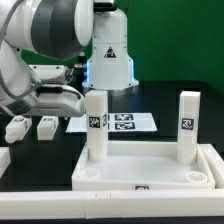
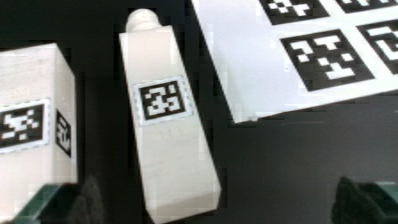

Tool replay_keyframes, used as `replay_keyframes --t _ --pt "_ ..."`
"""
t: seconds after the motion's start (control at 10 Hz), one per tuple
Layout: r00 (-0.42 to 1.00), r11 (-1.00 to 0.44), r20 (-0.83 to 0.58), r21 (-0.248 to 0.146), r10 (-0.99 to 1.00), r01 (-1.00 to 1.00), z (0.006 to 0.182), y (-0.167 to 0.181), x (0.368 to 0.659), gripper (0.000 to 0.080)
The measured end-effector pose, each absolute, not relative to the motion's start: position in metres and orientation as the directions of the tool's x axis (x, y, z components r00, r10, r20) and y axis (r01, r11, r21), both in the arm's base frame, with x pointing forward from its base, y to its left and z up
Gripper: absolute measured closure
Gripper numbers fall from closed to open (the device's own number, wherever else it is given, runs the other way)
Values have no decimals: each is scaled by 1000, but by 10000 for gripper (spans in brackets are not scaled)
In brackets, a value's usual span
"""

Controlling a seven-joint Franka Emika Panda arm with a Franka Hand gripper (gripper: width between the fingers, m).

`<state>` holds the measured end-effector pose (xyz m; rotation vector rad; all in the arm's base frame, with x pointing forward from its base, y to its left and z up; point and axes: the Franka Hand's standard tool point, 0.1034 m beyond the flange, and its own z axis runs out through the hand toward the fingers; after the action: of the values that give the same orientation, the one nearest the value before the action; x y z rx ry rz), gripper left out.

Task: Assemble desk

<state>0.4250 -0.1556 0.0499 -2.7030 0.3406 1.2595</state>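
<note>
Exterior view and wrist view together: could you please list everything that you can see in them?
desk top: one, white, rim up, on the near part of the table.
upright legs: two, white with black-and-white tags, standing at the top's two far corners; the second is toward the exterior view's right.
loose legs: two, white with tags, lying on the table at the exterior view's left.
marker board: one, white with black tags, flat behind the top.
table: one, black.
cone-shaped object: one, white, at the back; what it is, I cannot tell.
wall: green, behind everything.
robot arm: one, white and grey, the exterior view's upper left.
pincer: one, dark fingers, open over a loose leg.
</note>
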Motion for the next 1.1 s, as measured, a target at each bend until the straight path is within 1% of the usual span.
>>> replay_keyframes --t 0.1,0.2,0.3,0.4,0.7,0.8,0.9,1.0,1.1 --pt "624 -965 -768 -31 -145 -262 50 -156 425 150" --pt "637 -974 -766 -74 -83 -216 49 -156 424 150" --pt "649 -979 -761 -145 18 -143 47 -154 422 150" --pt "648 -977 -756 -197 96 -85 45 -153 419 150" --pt "646 -976 -756 -201 105 -77 44 -154 418 150" --pt "632 -981 -772 -167 67 -100 43 -154 416 150" --pt "602 -986 -799 -110 12 -126 40 -154 412 150" --pt "561 -992 -826 -27 -49 -126 38 -156 409 150" --pt "550 -992 -834 -22 -49 -123 35 -155 408 150"
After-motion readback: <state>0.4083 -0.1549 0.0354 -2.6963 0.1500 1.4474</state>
